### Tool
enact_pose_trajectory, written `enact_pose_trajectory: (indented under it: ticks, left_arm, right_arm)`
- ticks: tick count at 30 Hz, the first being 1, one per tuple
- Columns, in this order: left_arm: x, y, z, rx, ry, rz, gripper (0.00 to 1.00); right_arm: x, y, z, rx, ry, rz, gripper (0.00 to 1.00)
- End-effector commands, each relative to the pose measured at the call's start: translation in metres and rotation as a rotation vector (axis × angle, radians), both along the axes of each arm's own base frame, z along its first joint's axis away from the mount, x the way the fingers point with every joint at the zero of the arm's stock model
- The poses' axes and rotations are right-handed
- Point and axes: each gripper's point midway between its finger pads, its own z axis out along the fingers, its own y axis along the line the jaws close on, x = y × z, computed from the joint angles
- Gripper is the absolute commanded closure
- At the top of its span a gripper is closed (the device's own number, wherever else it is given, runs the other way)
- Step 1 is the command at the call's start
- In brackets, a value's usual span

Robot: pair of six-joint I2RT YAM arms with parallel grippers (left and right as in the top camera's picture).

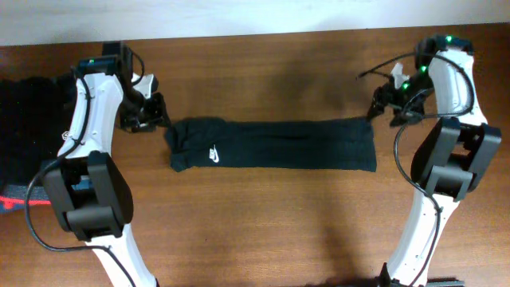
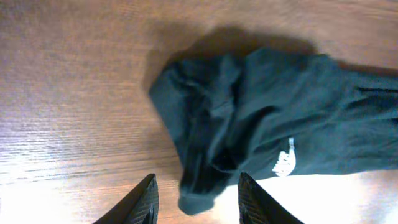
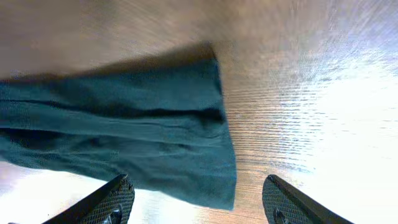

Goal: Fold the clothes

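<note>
A dark green garment [image 1: 275, 145] with a small white logo lies folded into a long strip across the middle of the wooden table. My left gripper [image 1: 153, 112] is open just off its bunched left end, which shows in the left wrist view [image 2: 261, 130] with a cloth tip between the fingers [image 2: 196, 202]. My right gripper [image 1: 381, 108] is open at the strip's upper right corner. The right wrist view shows the flat right end [image 3: 155, 137] below the open fingers [image 3: 199, 202].
A pile of dark clothes [image 1: 28, 131] with a red and grey edge lies at the table's left edge. The table's far edge [image 1: 255, 32] meets a white wall.
</note>
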Motion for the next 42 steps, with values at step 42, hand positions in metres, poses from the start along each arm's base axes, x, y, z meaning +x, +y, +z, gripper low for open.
enact_pose_trajectory:
  ticks: [42]
  left_arm:
    - [-0.021,0.001,-0.081,-0.061,0.075,0.058,0.41]
  right_arm:
    - [0.011,0.035,0.042,-0.047,-0.113,0.125,0.25]
